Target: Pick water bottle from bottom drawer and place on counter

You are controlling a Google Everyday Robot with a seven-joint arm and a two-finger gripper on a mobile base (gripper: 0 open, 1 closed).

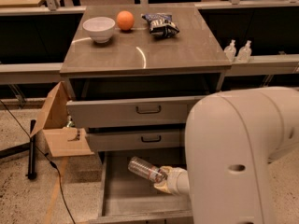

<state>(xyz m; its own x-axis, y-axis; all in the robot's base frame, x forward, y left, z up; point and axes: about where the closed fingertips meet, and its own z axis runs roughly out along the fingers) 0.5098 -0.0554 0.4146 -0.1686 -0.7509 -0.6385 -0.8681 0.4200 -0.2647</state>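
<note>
The water bottle is clear and ribbed. It lies tilted over the open bottom drawer, its base pointing up-left. My gripper sits at the bottle's right end, inside the drawer opening, and is shut on the bottle. The bottle appears lifted off the drawer floor. The large white arm hides the drawer's right side. The counter is the glossy grey-brown top of the cabinet, above the drawers.
On the counter stand a white bowl, an orange and a dark snack bag. Two upper drawers are partly pulled out. A cardboard box stands left of the cabinet. Two pump bottles sit at right.
</note>
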